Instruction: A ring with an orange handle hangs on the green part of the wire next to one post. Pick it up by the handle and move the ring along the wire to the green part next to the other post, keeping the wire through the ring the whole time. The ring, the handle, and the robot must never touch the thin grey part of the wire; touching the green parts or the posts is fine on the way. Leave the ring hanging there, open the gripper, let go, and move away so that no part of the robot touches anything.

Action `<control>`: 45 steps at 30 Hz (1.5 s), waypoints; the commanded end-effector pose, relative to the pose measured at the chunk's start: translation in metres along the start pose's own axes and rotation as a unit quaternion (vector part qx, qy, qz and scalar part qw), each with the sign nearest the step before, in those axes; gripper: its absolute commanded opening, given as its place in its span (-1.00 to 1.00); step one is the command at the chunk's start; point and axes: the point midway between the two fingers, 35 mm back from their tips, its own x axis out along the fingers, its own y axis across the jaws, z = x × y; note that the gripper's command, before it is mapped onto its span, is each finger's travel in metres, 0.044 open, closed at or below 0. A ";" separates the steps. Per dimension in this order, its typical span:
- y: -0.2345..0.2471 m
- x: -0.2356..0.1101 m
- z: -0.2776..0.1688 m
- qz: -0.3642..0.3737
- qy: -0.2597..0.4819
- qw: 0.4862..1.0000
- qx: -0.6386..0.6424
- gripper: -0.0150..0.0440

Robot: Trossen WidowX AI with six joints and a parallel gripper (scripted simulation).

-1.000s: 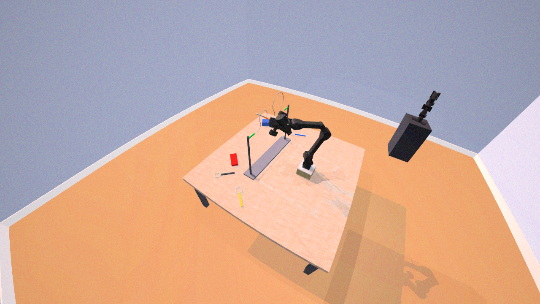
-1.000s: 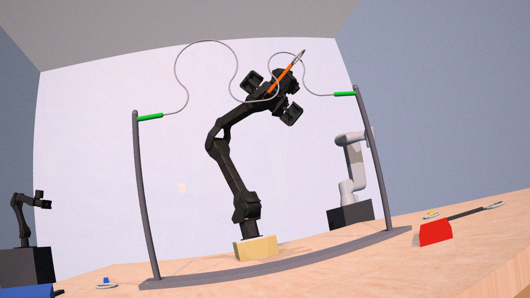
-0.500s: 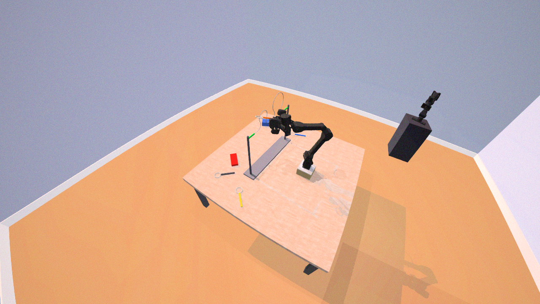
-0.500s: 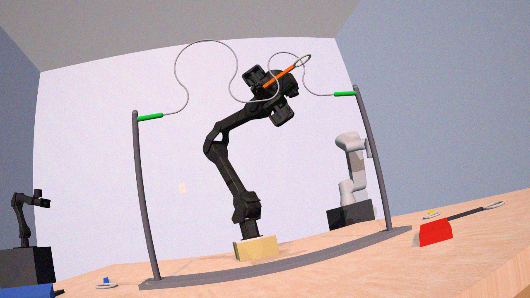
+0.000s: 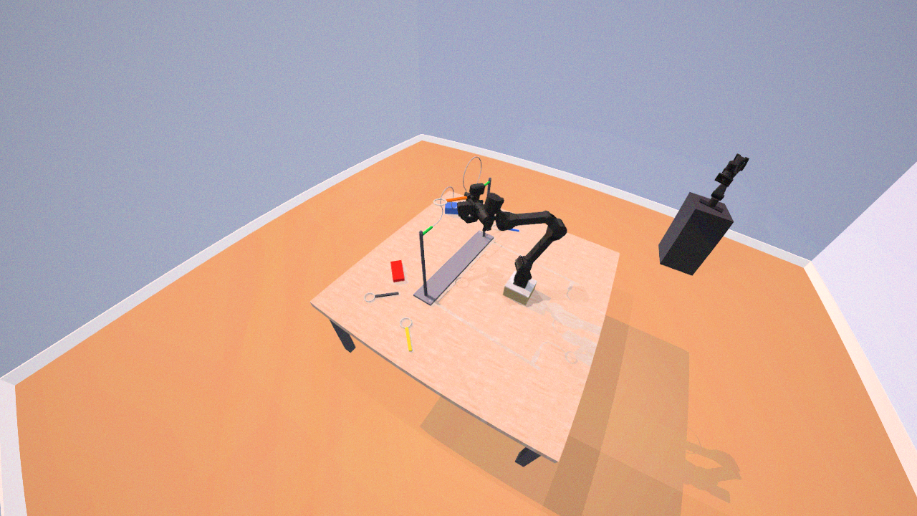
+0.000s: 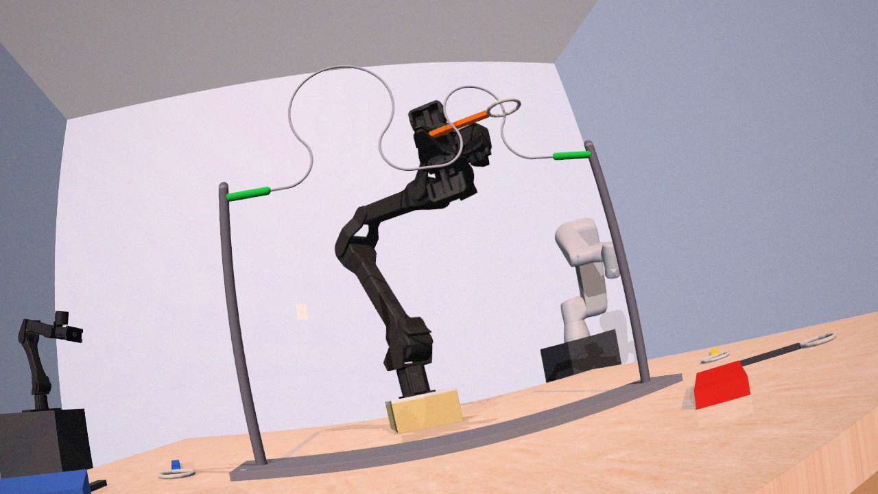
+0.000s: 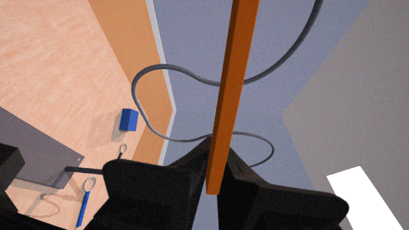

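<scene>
The ring (image 6: 503, 108) is risking brushing the grey wire (image 6: 512, 147) if the hand (image 6: 443, 130), gripping the handle (image 6: 457, 123), tilts.

Top view looked down from far, high above end effector (image 5: 463, 206). Exterior sat low at table (image 6: 798, 417) edge, facing up at it. Wrist camera close behind fingers. All shared wire (image 6: 343, 70).

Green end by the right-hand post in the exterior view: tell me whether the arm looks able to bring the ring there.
Probably yes. The gripper is shut on the orange handle, and the ring sits on the last hump. Only a short descending curve of grey wire remains before the green end, though it bends tightly.
</scene>
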 end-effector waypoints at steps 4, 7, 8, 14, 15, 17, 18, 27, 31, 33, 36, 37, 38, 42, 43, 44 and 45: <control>-0.011 0.001 0.000 -0.037 -0.008 0.997 -0.063 -1.00; -0.014 0.001 0.000 -0.051 -0.011 0.995 -0.088 -1.00; -0.016 0.001 0.000 -0.056 -0.012 0.994 -0.096 -1.00; -0.022 0.001 0.002 -0.083 -0.018 0.986 -0.144 -1.00; -0.023 0.001 0.002 -0.087 -0.019 0.984 -0.151 -1.00; -0.024 0.001 0.002 -0.093 -0.020 0.982 -0.163 -1.00; -0.024 0.001 0.002 -0.096 -0.021 0.981 -0.168 -1.00; -0.022 0.002 0.000 -0.109 -0.023 0.975 -0.191 -1.00; -0.017 0.003 -0.003 -0.105 -0.022 0.977 -0.184 -1.00; -0.013 0.003 -0.005 -0.101 -0.021 0.979 -0.177 -1.00; -0.006 0.004 -0.007 -0.093 -0.018 0.982 -0.162 -1.00; -0.005 0.004 -0.008 -0.091 -0.018 0.983 -0.158 -1.00; -0.003 0.004 -0.008 -0.088 -0.017 0.984 -0.153 -1.00; 0.009 0.005 -0.012 -0.072 -0.013 0.990 -0.124 -1.00; 0.012 0.005 -0.013 -0.067 -0.012 0.991 -0.115 -1.00; 0.015 0.005 -0.013 -0.062 -0.011 0.992 -0.106 -1.00; 0.019 0.005 -0.014 -0.057 -0.010 0.994 -0.097 -1.00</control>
